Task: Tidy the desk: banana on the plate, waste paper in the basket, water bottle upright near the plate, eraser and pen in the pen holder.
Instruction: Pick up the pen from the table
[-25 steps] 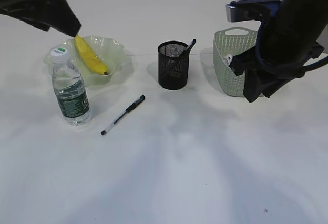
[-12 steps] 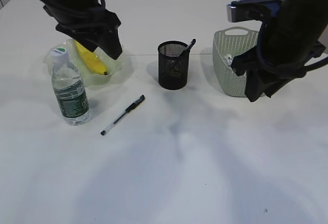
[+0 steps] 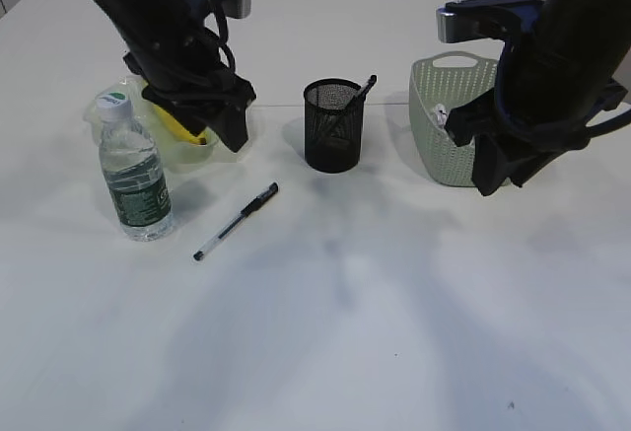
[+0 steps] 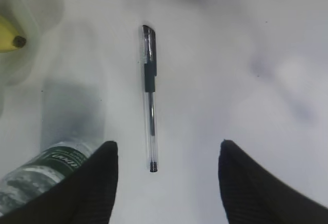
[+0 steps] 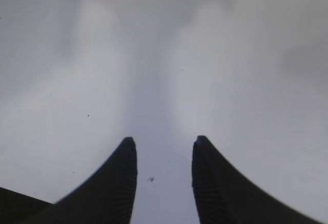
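A banana (image 3: 183,128) lies in the pale green plate (image 3: 200,151), mostly hidden behind my left arm; its dark tip (image 4: 11,39) shows in the left wrist view. The water bottle (image 3: 134,175) stands upright in front of the plate. One pen (image 3: 238,220) lies on the desk (image 3: 335,332); a second pen (image 3: 364,90) leans in the black mesh pen holder (image 3: 332,127). My left gripper (image 3: 227,135) hangs open and empty above the desk, the lying pen (image 4: 149,96) just ahead of it (image 4: 166,153). My right gripper (image 3: 490,177) is open and empty (image 5: 164,144) beside the basket (image 3: 450,120), which holds waste paper (image 3: 440,113). The eraser is out of view.
The bottle's label (image 4: 48,165) lies close to the left finger in the left wrist view. Under the right gripper is only bare white tabletop. The basket stands at the back right and the pen holder at the middle back.
My left arm has swung in from the upper left, down and rightwards, and now covers most of the plate and banana. The right arm and all objects have not moved.
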You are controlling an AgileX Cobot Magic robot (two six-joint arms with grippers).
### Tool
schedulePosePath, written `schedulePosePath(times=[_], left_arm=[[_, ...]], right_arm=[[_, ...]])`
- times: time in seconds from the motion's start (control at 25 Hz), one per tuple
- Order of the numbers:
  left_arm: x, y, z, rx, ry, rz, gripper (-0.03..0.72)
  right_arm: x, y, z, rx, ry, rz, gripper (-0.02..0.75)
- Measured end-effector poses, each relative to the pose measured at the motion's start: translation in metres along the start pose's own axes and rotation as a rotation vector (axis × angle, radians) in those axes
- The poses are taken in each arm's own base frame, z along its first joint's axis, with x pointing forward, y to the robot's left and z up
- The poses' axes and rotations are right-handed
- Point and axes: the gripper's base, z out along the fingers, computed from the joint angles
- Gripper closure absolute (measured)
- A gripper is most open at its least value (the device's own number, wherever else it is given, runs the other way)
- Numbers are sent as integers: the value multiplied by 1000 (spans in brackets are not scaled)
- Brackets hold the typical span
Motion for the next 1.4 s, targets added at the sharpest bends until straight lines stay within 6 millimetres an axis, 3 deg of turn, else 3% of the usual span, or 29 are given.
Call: schedulePosePath(times=[0.72, 1.4], left_arm=[[2, 13, 68, -29, 76, 3, 251], [0, 17, 105, -25, 58, -12, 251]], right_arm=[[0, 0, 0, 4, 0, -1, 464], [0, -1, 0, 6, 0, -2, 464]])
